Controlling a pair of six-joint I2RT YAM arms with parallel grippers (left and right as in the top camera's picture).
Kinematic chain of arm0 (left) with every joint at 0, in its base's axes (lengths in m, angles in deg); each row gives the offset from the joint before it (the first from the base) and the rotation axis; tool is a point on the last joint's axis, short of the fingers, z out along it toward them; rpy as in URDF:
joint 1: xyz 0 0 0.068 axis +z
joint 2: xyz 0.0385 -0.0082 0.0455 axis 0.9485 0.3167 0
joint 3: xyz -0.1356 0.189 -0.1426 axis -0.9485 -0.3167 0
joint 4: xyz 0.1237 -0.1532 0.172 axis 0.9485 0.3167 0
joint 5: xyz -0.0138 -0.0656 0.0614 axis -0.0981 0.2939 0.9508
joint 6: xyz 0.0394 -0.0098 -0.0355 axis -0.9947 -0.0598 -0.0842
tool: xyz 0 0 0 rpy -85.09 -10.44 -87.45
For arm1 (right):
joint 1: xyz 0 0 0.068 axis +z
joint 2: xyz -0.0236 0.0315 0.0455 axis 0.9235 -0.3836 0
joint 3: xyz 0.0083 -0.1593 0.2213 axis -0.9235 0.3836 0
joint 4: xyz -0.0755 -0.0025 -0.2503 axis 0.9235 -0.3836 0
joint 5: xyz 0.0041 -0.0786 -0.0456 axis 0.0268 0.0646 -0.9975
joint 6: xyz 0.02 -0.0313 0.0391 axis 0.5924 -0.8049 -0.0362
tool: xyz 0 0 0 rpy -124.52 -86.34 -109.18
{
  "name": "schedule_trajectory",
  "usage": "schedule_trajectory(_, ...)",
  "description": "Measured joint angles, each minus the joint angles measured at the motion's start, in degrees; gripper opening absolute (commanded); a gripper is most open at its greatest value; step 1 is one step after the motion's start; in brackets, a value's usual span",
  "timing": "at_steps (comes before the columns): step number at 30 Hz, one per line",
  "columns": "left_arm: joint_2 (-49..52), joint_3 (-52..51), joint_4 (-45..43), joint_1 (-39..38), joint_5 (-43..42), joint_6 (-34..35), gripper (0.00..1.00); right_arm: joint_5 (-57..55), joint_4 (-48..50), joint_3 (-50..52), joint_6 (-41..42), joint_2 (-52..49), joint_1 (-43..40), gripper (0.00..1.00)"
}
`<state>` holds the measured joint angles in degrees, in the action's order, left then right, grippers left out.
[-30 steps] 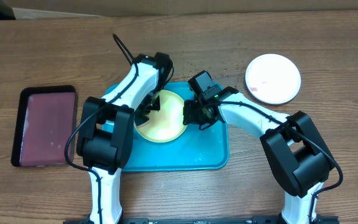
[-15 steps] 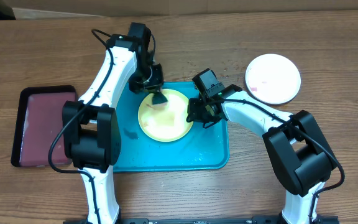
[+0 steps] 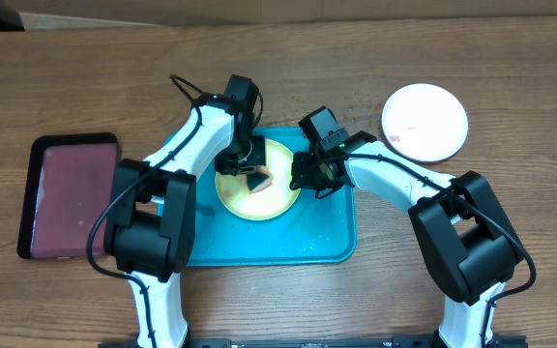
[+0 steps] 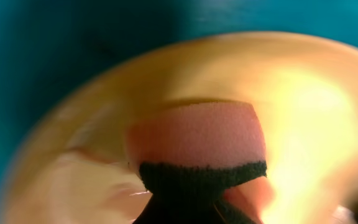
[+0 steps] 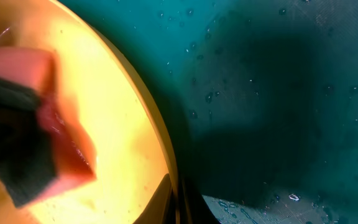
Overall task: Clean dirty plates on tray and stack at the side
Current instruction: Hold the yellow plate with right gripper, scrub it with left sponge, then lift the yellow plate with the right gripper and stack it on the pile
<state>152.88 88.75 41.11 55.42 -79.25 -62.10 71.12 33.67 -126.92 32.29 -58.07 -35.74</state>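
1. The left gripper [image 3: 254, 173] is clenched on a sponge [image 4: 194, 134], pink with a dark scrubbing layer, and presses its pink face onto the yellow-green plate [image 3: 259, 201].
2. The right gripper [image 3: 304, 179] is clamped tight on that plate's right rim; in the right wrist view its fingers meet at the plate's edge.
3. The yellow-green plate lies flat on the teal tray [image 3: 327, 237], close to the tray's far edge and about midway along it.
4. Water droplets dot the bare tray surface beside the plate.
5. The white plate [image 3: 425, 122] sits alone on the worktop [image 3: 85, 87], beyond the tray's far right corner, with faint smears on it.
6. A maroon tray [image 3: 69, 196] rests near the worktop's left edge, well apart from the teal tray.
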Motion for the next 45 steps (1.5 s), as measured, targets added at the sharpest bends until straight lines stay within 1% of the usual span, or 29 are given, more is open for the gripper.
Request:
schedule_trajectory(2,-0.72,-0.66,0.72,0.22,5.4,2.56,0.04,-0.04,-0.44,-0.04,0.0,0.0,0.0,0.04)
schedule_trajectory(5,-0.85,-0.46,4.07,1.42,13.33,6.23,0.04,0.31,-0.72,-0.13,0.0,0.0,0.17,0.04)
schedule_trajectory(8,-0.76,0.63,9.31,2.21,16.44,9.64,0.04,1.99,-0.85,-0.61,-0.39,-0.07,1.49,0.04)
schedule_trajectory(11,-0.5,3.98,16.15,3.87,19.45,13.53,0.04,2.29,-2.43,-1.7,-1.09,-0.07,2.01,0.04)
schedule_trajectory(13,-0.52,7.23,18.95,6.67,23.06,15.78,0.04,0.09,-5.55,-2.73,-1.86,-0.07,1.68,0.04)
schedule_trajectory(15,-0.92,10.21,19.74,10.6,24.92,17.29,0.04,-2.38,-7.82,-3.3,-2.56,0.02,0.76,0.04)
schedule_trajectory(18,-4.46,11.61,18.64,16.39,23.76,18.16,0.04,-5.97,-9.77,-5.49,-4.94,0.57,-0.04,0.04)
schedule_trajectory(23,-15.76,12.24,16.92,25.49,16.9,18.1,0.04,-11.65,-11.54,-10.8,-10.88,3.72,1.05,0.04)
schedule_trajectory(27,-21.64,13.86,19.08,34.75,11.74,18.1,0.04,-19.8,-11.67,-15.54,-16.79,6.73,5.01,0.04)
schedule_trajectory(29,-22.16,13.66,20.92,39.45,10.43,18.14,0.04,-24.72,-11.47,-17.84,-19.63,7.32,7.91,0.04)
schedule_trajectory(31,-22.05,12.17,20.61,42.56,9.6,18.53,0.04,-30.93,-10.38,-19.47,-22.88,7.67,11.5,0.04)
schedule_trajectory(33,-21.9,9.4,19.15,44.63,8.61,19.26,0.04,-37.75,-8.13,-20.11,-27.36,7.8,15.08,0.04)
schedule_trajectory(34,-21.84,7.32,17.05,45.48,8.04,19.47,0.04,-41.86,-6.69,-20.13,-30.47,7.8,17.16,0.04)
schedule_trajectory(35,-21.66,5.86,15.82,46.03,7.58,19.58,0.04,-43.43,-6.12,-20.15,-31.8,7.8,18.01,0.04)
schedule_trajectory(38,-21.29,0.85,11.43,48.15,5.86,19.67,0.04,-54.88,-1.44,-20.15,-41.86,7.8,23.76,0.04)
schedule_trajectory(41,-21.14,-2.97,9.33,50.18,4.74,19.82,0.04,-63.21,3.37,-20.2,-51.01,7.8,27.93,0.04)
schedule_trajectory(45,-21.03,-4.5,7.34,51.95,4.31,19.82,0.04,-68.72,6.49,-20.2,-60.87,7.8,31.19,0.04)
